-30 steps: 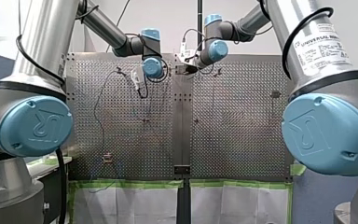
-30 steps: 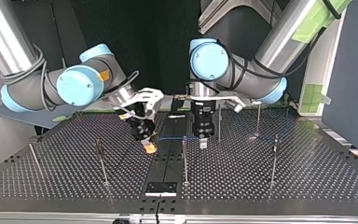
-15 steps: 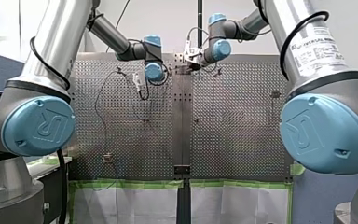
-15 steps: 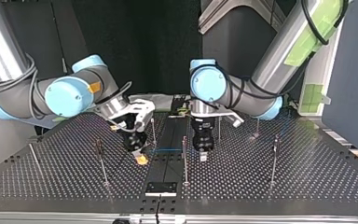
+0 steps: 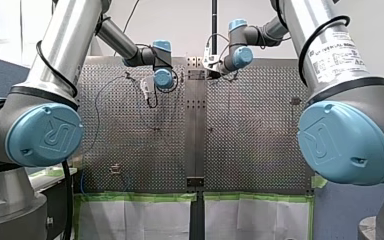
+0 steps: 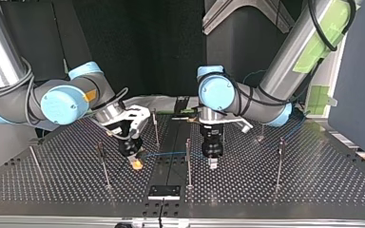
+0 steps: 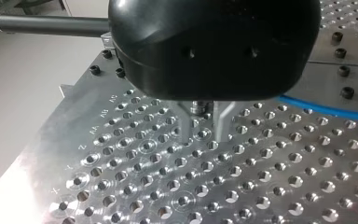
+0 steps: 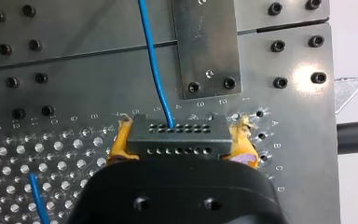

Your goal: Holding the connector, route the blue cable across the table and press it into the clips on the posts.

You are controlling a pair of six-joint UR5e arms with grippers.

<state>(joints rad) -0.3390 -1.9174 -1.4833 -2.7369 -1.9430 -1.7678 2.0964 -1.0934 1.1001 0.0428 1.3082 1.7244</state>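
We judge the routing to be only partly done. In the top view the blue cable (image 6: 171, 154) hangs as a low span across the centre of the frame, between our 2 grippers. It passes the post (image 6: 187, 161) at lower centre, but we cannot tell whether it sits in any clip. Pressing it into the clips on the other posts looks to be left to do.

Our right gripper (image 6: 135, 164), left of centre in that view, points steeply down at the table (image 6: 313, 180). The right wrist view shows its yellow pads (image 8: 121, 142) clamped on both ends of the dark connector (image 8: 179, 134), with the cable leaving the connector's face ahead of it.

Our left gripper (image 6: 213, 162), just right of centre, hangs vertical. Its metal fingers (image 7: 186, 126) stand narrowly apart just above the perforated plate. The cable passes beside them, not visibly between them.
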